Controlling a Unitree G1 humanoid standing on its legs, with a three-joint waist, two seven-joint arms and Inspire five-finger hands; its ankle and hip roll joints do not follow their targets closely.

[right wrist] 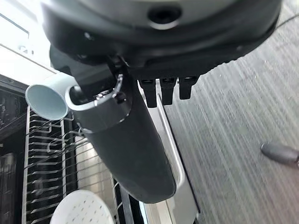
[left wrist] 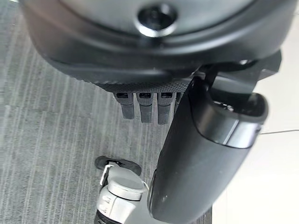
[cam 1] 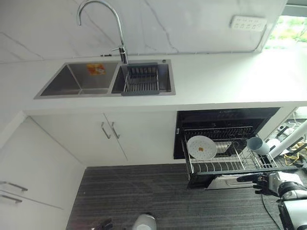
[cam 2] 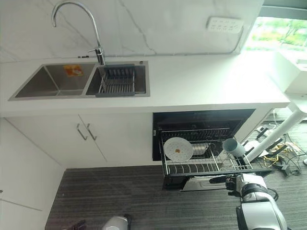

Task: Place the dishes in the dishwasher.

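Left eye view: the dishwasher (cam 1: 225, 129) stands open under the white counter (cam 1: 230, 79), its wire rack (cam 1: 230, 160) pulled out over the dark floor (cam 1: 144, 196). In that rack a white plate (cam 1: 201, 147) lies face up, and a pale blue cup (cam 1: 258, 145) lies tipped toward the rack's far right side. The right hand (cam 1: 261, 181) sits just in front of the rack's front edge, below the cup and to the right of the plate, with nothing in it that can be seen. Up on the counter the double sink (cam 1: 108, 79) has a small orange item (cam 1: 96, 69) in its left basin and a wire drain basket (cam 1: 141, 79) in the right one, under the tap (cam 1: 103, 24).

Right eye view: same layout, plate face up, cup tipped on the rack's right, the hand down at the rack's front rim.

Left wrist view: the left hand (left wrist: 145, 105) hangs over bare floor, well away from the rack, fingers (left wrist: 142, 106) straight and relaxed, thumb extended, empty.

Right wrist view: the right hand's fingers point straight out, slack and holding nothing. Past the thumb lies the blue cup, mouth open toward the camera, resting on the rack wires; the white plate shows further along the same rack, and the dishwasher's door handle (right wrist: 170, 140) runs just beyond the fingertips.
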